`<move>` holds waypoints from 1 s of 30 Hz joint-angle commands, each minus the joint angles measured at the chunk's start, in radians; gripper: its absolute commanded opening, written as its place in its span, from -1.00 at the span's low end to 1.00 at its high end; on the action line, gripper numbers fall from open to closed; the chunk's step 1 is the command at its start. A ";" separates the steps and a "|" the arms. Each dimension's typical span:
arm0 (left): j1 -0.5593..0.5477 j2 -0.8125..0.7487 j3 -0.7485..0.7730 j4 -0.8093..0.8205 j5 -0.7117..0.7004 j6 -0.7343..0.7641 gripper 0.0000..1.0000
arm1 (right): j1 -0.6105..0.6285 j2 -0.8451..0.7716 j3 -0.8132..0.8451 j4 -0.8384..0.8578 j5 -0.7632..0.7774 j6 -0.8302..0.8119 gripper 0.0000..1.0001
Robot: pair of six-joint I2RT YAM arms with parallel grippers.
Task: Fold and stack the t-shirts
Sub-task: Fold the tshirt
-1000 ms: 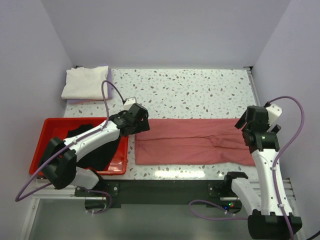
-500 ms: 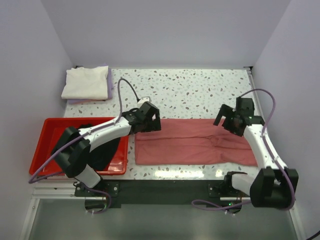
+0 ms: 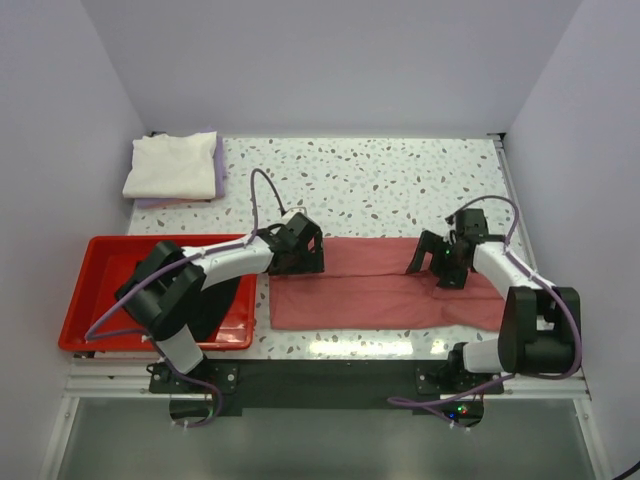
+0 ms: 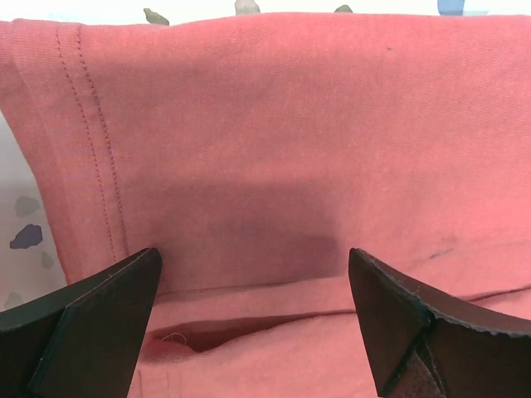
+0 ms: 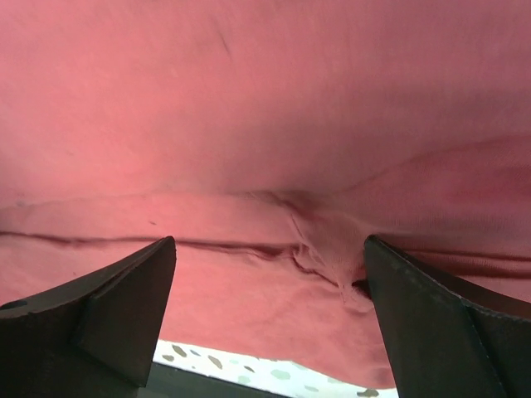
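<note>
Lying across the near half of the speckled terrazzo table [image 3: 400, 180], the dusty salmon-red cloth t-shirt [image 3: 380, 290] is folded lengthwise into a long band, its stitched hem at the left end. The left gripper [image 3: 300, 255] sits low over that hemmed end, jaws spread wide with nothing clamped between them; in its wrist view a folded edge of the cloth runs between the two dark fingers [image 4: 91, 323]. The right gripper [image 3: 432, 262] is low over the right part of the band, jaws likewise wide apart and holding nothing, above a puckered crease in the fabric. Whether either set of fingertips touches the cloth I cannot tell. To the left, a rigid bright red plastic tray [image 3: 85, 290] holds a crumpled black t-shirt [image 3: 215, 305]. In the far left corner a folded cream-white t-shirt [image 3: 170, 165] rests on a pale lavender t-shirt [image 3: 218, 172]
</note>
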 commanded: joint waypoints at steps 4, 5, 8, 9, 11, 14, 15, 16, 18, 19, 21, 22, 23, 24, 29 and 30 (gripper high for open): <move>-0.001 0.023 -0.001 0.029 -0.009 0.011 1.00 | 0.010 -0.115 -0.115 -0.059 -0.114 0.000 0.98; -0.003 0.023 -0.004 0.030 -0.009 0.009 1.00 | 0.016 -0.146 -0.126 -0.069 -0.115 0.021 0.98; -0.003 0.022 0.001 0.026 -0.012 0.011 1.00 | 0.018 -0.293 -0.152 -0.143 -0.141 0.052 0.98; -0.003 0.022 0.002 0.026 -0.012 0.012 1.00 | 0.018 -0.327 -0.154 -0.167 -0.143 0.055 0.98; -0.001 0.026 0.011 0.015 -0.024 0.011 1.00 | 0.018 -0.410 -0.151 -0.238 -0.135 0.054 0.98; -0.003 0.029 0.019 0.003 -0.034 0.012 1.00 | 0.018 -0.472 -0.126 -0.305 -0.160 0.045 0.98; -0.003 0.031 0.019 0.003 -0.035 0.011 1.00 | 0.018 -0.484 -0.117 -0.309 -0.148 0.043 0.98; -0.003 0.029 0.019 0.001 -0.035 0.009 1.00 | 0.018 -0.490 -0.097 -0.313 -0.126 0.039 0.98; -0.003 0.029 0.021 0.001 -0.034 0.011 1.00 | 0.018 -0.474 -0.085 -0.275 -0.097 0.049 0.98; -0.001 0.029 0.019 0.000 -0.034 0.011 1.00 | 0.018 -0.458 -0.062 -0.271 -0.074 0.048 0.98; -0.003 0.028 0.019 -0.005 -0.037 0.011 1.00 | 0.018 -0.415 -0.034 -0.239 -0.012 0.040 0.98; -0.003 0.025 0.013 -0.006 -0.041 0.009 1.00 | 0.018 -0.368 -0.014 -0.228 0.003 0.040 0.98; -0.003 0.023 0.012 -0.005 -0.043 0.011 1.00 | 0.018 -0.346 -0.007 -0.186 0.012 0.040 0.98; -0.003 0.022 0.010 -0.005 -0.046 0.009 1.00 | 0.018 -0.326 -0.004 -0.164 0.035 0.046 0.98; -0.001 0.013 0.001 -0.016 -0.057 0.011 1.00 | 0.018 -0.198 -0.005 -0.073 0.246 0.170 0.98; -0.003 0.010 -0.002 -0.016 -0.057 0.011 1.00 | 0.018 -0.179 -0.008 -0.057 0.251 0.178 0.98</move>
